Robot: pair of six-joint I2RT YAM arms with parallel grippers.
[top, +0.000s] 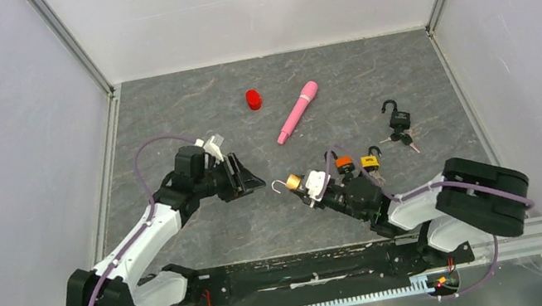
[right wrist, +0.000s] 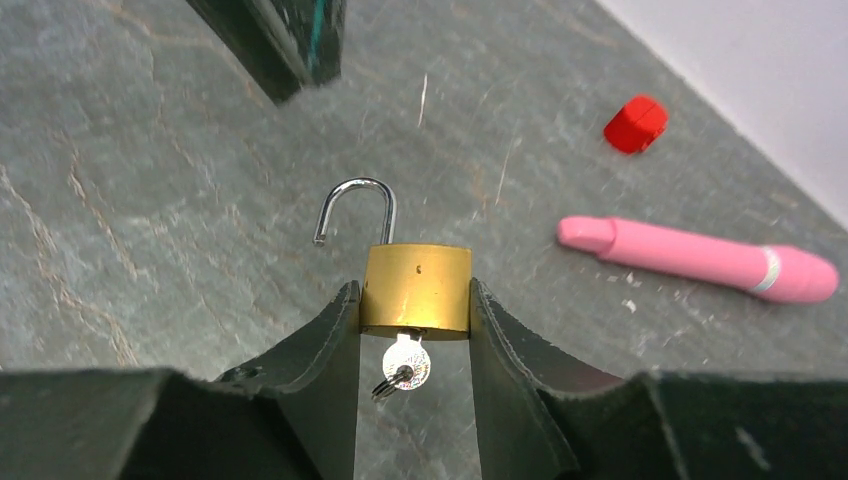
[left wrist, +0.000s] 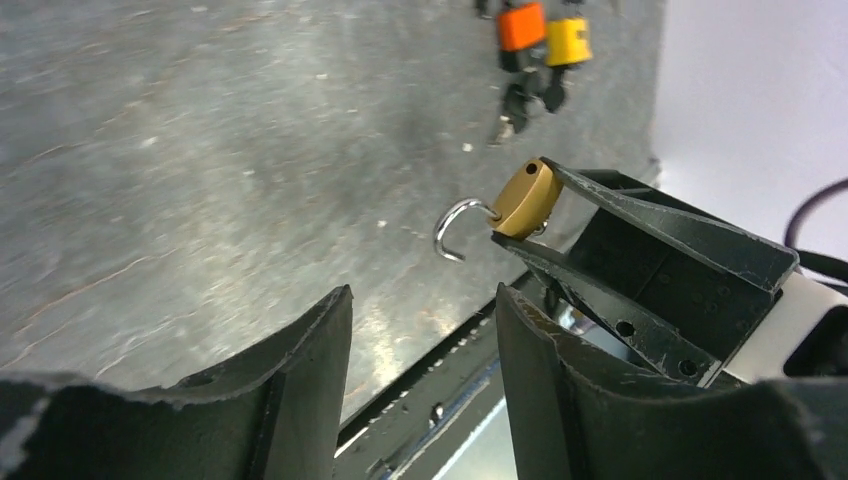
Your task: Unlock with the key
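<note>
While the left fingers [left wrist: 300, 385] stand partly apart and hold nothing, the right fingers [right wrist: 320, 375] at their 3 o'clock pinch the small brass padlock [right wrist: 415, 290] by its sides over the grey stone-look table [top: 183, 101]. Its steel shackle [right wrist: 355, 205] is open, with the silver key [right wrist: 405, 365] in the keyhole. A pink cylindrical tube [top: 298, 110] lies at the padlock's 12 o'clock.

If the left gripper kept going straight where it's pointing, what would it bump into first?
Probably the open shackle of the brass padlock that the right gripper holds, though depth is hard to judge.
</note>
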